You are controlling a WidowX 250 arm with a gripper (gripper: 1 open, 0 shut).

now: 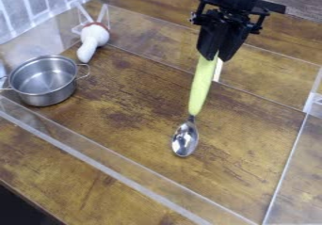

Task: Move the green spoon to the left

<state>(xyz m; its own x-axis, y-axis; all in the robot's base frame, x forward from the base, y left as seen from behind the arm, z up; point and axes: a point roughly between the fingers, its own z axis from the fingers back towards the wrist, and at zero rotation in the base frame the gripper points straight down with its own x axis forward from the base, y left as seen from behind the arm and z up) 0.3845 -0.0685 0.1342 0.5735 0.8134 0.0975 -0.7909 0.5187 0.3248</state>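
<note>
The green spoon (198,94) hangs from my gripper (214,57), which is shut on the top end of its yellow-green handle. The spoon slants down and slightly left, and its shiny silver bowl (185,139) is at or just above the wooden tabletop right of the middle. The black gripper comes down from the upper right and hides the handle's top end.
A round steel pot (43,79) stands at the left. Behind it lies a white mushroom-like utensil (89,39) with red marks. A clear plastic wall (120,177) runs along the front, and another stands at the right edge (307,125). Tiled wall at the far left.
</note>
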